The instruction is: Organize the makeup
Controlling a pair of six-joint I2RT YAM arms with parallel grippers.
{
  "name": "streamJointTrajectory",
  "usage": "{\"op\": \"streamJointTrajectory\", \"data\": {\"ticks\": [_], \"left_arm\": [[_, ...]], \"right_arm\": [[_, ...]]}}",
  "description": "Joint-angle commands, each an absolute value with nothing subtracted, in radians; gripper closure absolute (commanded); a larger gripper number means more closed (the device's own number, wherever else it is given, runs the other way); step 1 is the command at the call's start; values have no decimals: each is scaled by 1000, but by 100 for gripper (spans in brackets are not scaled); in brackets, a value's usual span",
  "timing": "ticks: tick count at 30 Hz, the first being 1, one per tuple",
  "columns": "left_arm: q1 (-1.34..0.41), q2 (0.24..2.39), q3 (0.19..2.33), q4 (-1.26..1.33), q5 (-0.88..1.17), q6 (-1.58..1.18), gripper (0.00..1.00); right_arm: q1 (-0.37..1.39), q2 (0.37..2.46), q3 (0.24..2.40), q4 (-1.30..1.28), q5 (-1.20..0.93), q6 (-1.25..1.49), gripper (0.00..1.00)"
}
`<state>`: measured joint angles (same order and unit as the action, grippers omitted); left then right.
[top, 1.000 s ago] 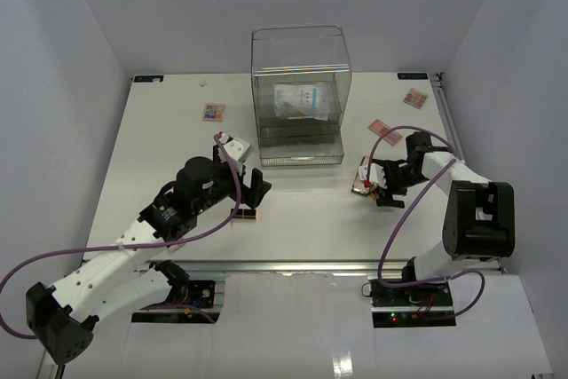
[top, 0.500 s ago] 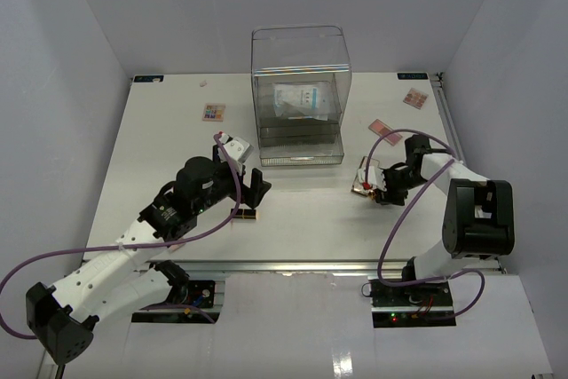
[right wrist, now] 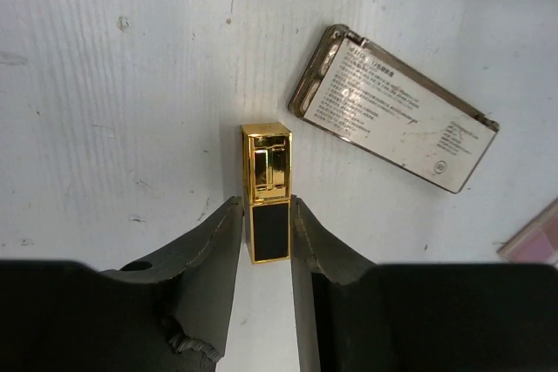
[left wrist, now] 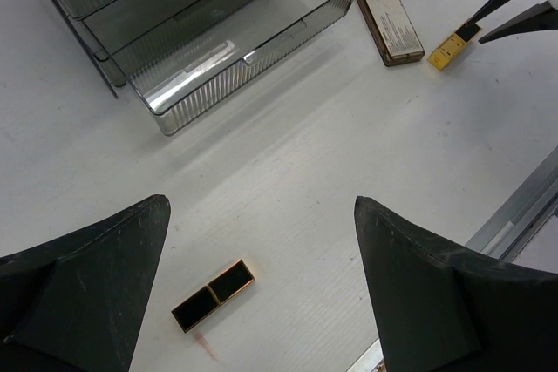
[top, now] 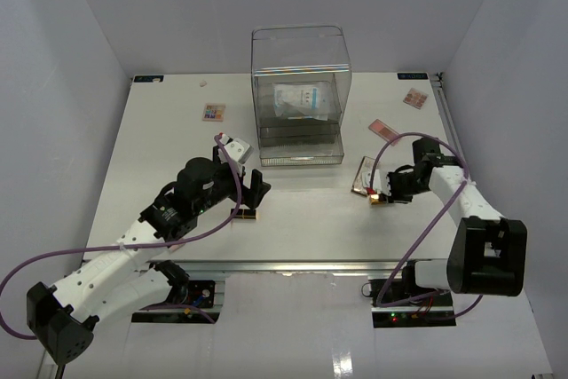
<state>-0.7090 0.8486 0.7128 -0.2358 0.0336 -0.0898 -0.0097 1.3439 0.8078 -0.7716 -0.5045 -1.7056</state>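
My right gripper (right wrist: 266,206) is partly open just above a gold-and-black lipstick tube (right wrist: 268,189), its fingers over the black lower half, low over the table. Beside it lies a gold compact (right wrist: 392,119), label side up. From above, this gripper (top: 380,196) is right of the clear box. My left gripper (left wrist: 261,215) hangs wide open above a second black, gold-edged lipstick tube (left wrist: 214,294), which lies flat on the table (top: 246,215) and is not touched. A pale-blue sachet (top: 297,99) sits inside the box.
The clear acrylic drawer box (top: 300,37) stands at the back centre with its lower drawer (left wrist: 218,50) pulled out. Two pink palettes (top: 384,129) (top: 414,97) lie at the back right and a multicolour palette (top: 213,112) at the back left.
The right gripper has partly closed above the gold-and-black lipstick tube, and its arm has shifted a little toward the front. The left arm has not moved.
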Motion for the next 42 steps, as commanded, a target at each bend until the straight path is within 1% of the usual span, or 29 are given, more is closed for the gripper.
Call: {"op": "streamJointTrajectory", "data": {"ticks": [1,3,5,6,7,9,10,12,18,26,30,32,33,35,37,38,39,42], "left_arm": [[-704,834,708,-227,33,-86,2],[-704,834,706,-226,35,-86,2],[-704,834,706,-225,36,-87,2],[-704,834,705,-225,36,-88,2],[-704,834,704,-225,37,-89,2],[-704,832,702,-225,37,-90,2],[-704,831,701,-225,36,-90,2],[-704,832,701,-225,37,-89,2],[-704,833,701,-224,35,-89,2],[-704,831,701,-224,35,-87,2],[-703,828,703,-224,37,-87,2],[-703,828,703,-224,38,-87,2],[-704,828,703,-224,37,-87,2],[-704,826,703,-224,39,-87,2],[-703,826,702,-224,40,-87,2],[-704,825,701,-223,40,-87,2],[-704,823,702,-223,40,-87,2],[-703,820,703,-224,44,-87,2]], "right_arm": [[48,1206,865,-879,-648,-1608,66],[102,1170,899,-879,-668,-1530,66],[139,1162,911,-842,-630,-1449,67],[158,1166,907,-819,-603,-1425,65],[170,1173,897,-798,-572,-1405,59],[173,1192,865,-762,-508,-1391,40],[173,1199,849,-746,-481,-1397,33],[173,1215,826,-735,-438,-1423,26],[167,1256,750,-673,-365,-1466,17],[106,1368,771,-615,-352,-1472,16],[101,1408,767,-591,-363,-1474,17],[101,1432,764,-585,-366,-1476,19],[101,1444,765,-585,-368,-1477,23],[101,1473,769,-588,-373,-1477,35],[101,1491,770,-591,-382,-1478,51],[101,1494,769,-597,-385,-1482,57],[102,1497,769,-600,-387,-1484,61],[101,1488,762,-609,-390,-1485,71]]}}
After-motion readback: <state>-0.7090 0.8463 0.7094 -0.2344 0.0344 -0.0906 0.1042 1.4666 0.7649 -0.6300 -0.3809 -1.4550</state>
